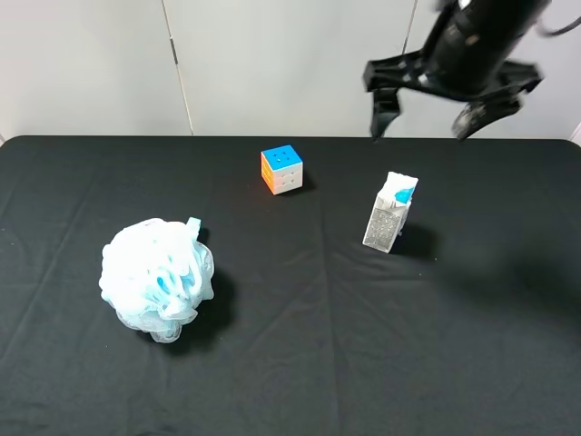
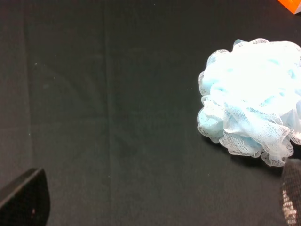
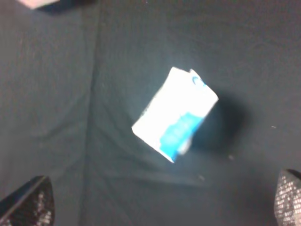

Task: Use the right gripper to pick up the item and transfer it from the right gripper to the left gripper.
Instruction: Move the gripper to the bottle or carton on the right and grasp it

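The left gripper point(image 2: 157, 197) was out of the high view; its wrist camera caught only two finger edges, set wide apart. The right gripper point(image 1: 422, 120) hung high over the table's point(image 1: 454, 363) far right, its arm cut off at the frame's top and its prongs splayed wide with nothing between them. Its wrist view was blurred. A puzzle cube point(image 1: 282, 169) sat far of centre and a pale-blue pouf point(image 1: 159, 277) near left, both well apart from the item point(image 1: 390, 213). The item stood upright right of centre, long axis vertical, blue patch up, speckled side facing near.
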Action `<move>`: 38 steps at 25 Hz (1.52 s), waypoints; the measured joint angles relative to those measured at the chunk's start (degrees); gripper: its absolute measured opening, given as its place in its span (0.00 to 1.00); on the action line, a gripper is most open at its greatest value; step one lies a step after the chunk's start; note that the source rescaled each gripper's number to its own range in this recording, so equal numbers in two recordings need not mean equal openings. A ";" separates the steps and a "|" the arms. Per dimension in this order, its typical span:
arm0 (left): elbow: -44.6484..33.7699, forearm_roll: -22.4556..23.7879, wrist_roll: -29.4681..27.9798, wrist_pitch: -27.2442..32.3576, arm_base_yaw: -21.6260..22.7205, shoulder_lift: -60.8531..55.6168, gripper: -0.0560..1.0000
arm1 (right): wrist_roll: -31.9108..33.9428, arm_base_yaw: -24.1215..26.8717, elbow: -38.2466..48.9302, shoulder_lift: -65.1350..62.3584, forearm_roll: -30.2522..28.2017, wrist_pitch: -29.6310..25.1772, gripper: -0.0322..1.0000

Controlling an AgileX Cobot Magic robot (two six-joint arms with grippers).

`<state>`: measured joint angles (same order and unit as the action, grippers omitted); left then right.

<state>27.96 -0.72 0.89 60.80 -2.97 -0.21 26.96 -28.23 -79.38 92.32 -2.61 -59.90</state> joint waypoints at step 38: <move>0.00 -0.05 0.05 0.00 0.00 0.00 0.95 | 9.45 4.82 0.45 21.09 5.87 6.49 1.00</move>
<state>27.96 -0.77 0.94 60.80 -2.97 -0.21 36.40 -23.42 -78.93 113.42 3.26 -53.41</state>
